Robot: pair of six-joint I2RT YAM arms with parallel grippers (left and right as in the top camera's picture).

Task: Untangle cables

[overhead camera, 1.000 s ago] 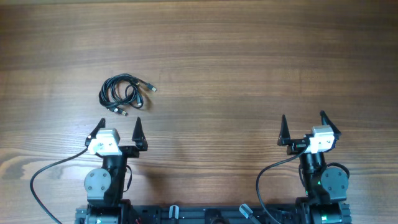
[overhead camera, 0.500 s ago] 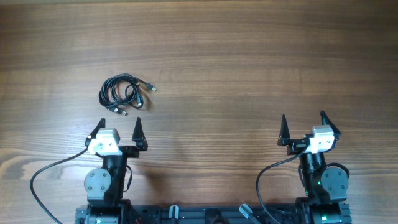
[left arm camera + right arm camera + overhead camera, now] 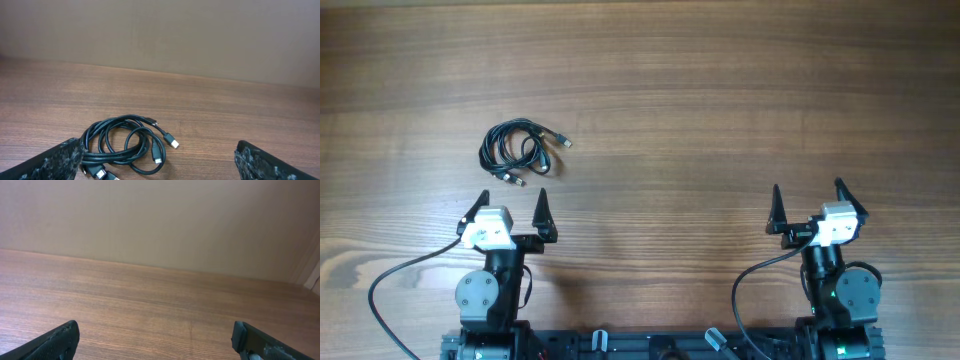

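Cables [image 3: 520, 152]: one coiled bundle on counter [image 3: 720, 90], just ahead of left end effector [image 3: 513, 203], which is spread apart and empty. Right end effector [image 3: 807, 195]: spread apart, empty, well aside. Advice: left pinches a loose plug end and draws slowly; right pins the coil.
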